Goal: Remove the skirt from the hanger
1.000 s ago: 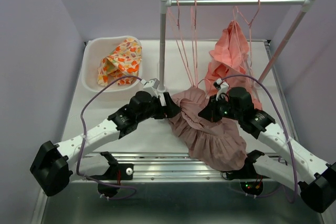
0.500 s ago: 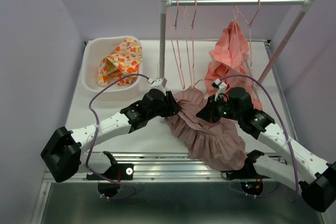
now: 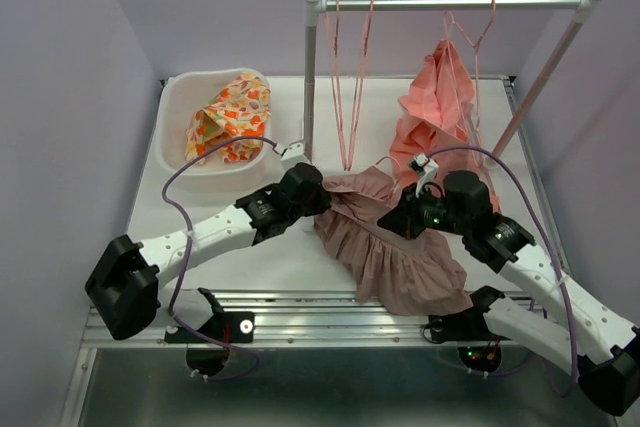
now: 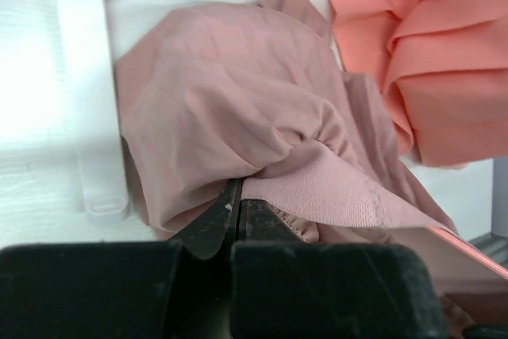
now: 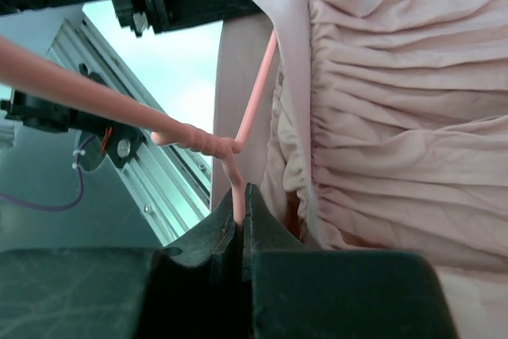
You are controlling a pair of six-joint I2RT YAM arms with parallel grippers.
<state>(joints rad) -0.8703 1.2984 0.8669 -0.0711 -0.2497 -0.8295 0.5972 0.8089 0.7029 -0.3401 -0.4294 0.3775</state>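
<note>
The dusty-pink skirt [image 3: 385, 247] lies bunched on the table in front of the rack. My left gripper [image 3: 322, 199] is at its left upper edge, shut on the skirt's ribbed waistband [image 4: 333, 196], with gathered cloth [image 4: 222, 109] bulging just past the fingertips [image 4: 236, 196]. My right gripper [image 3: 395, 219] is over the skirt's middle. In the right wrist view it [image 5: 241, 196] is shut on the neck of the pink hanger [image 5: 235, 166], whose thin arm [image 5: 258, 89] runs up inside the waistband, with the skirt's gathers [image 5: 397, 117] to the right.
A white clothes rack [image 3: 450, 4] stands behind, its post [image 3: 310, 77] just beyond my left gripper and its foot [image 4: 87, 101] on the table. Empty pink hangers [image 3: 345, 77] and a coral garment [image 3: 435, 107] hang from it. A white basin [image 3: 180, 127] at far left holds a patterned cloth [image 3: 230, 117].
My left gripper has moved forward onto the skirt's left edge and gone from open to shut on the waistband. The empty hangers swung back to hang straight. The right gripper held its grip.
</note>
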